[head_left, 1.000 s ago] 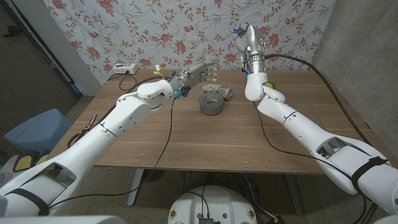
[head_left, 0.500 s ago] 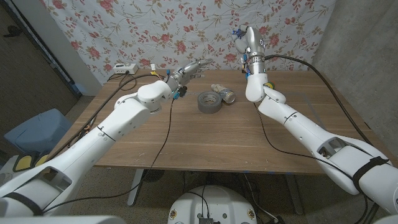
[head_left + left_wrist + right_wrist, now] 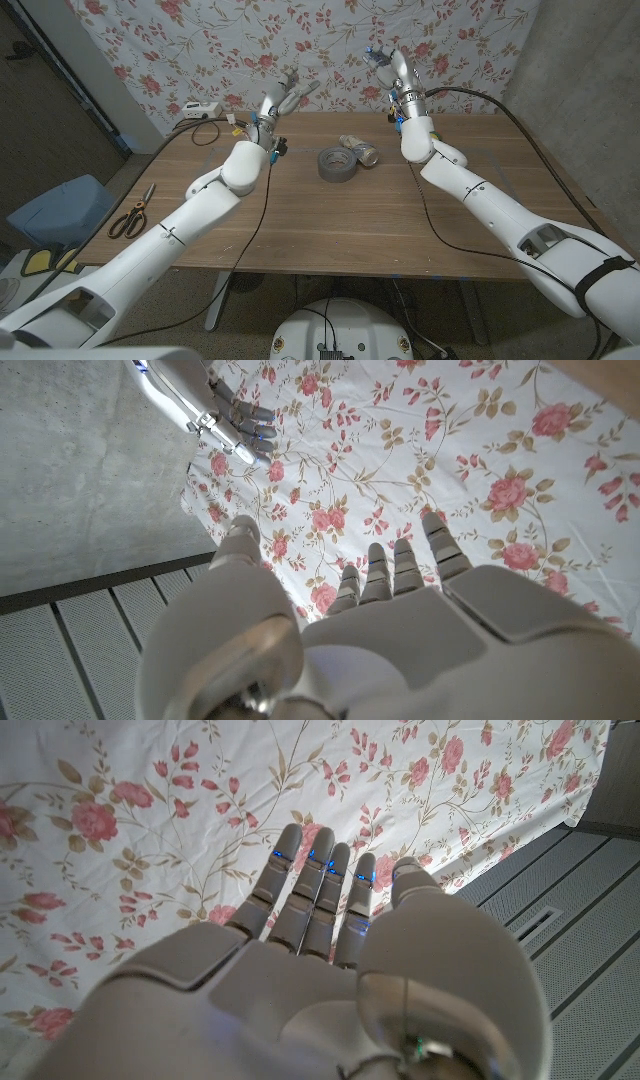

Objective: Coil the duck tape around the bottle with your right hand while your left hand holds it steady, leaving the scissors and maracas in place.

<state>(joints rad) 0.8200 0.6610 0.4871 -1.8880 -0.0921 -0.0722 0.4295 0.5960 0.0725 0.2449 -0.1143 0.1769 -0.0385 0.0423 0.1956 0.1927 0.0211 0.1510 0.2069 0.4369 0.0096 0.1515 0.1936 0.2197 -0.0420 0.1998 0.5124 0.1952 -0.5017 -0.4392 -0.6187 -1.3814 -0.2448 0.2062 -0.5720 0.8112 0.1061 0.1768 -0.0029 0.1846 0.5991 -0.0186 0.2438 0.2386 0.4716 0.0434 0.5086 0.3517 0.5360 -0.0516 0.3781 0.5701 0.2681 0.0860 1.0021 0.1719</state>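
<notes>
Both hands are up in the air at the far edge of the table (image 3: pixel 330 230), holding nothing. The left hand (image 3: pixel 283 95) is raised near the far left, fingers (image 3: pixel 395 565) spread loosely against the floral backdrop (image 3: pixel 200 50). The right hand (image 3: pixel 385 62) is lifted high near the far middle, fingers (image 3: pixel 320 885) partly bent and close together, also released. The duck tape (image 3: pixel 338 164) roll lies flat on the wood toward the far edge, about midway across. The bottle (image 3: pixel 359 150) lies on its side just behind the roll, nearly touching it. The scissors (image 3: pixel 130 213) sit right at the left edge of the table. A white power strip (image 3: pixel 200 110) sits at the far left corner.
</notes>
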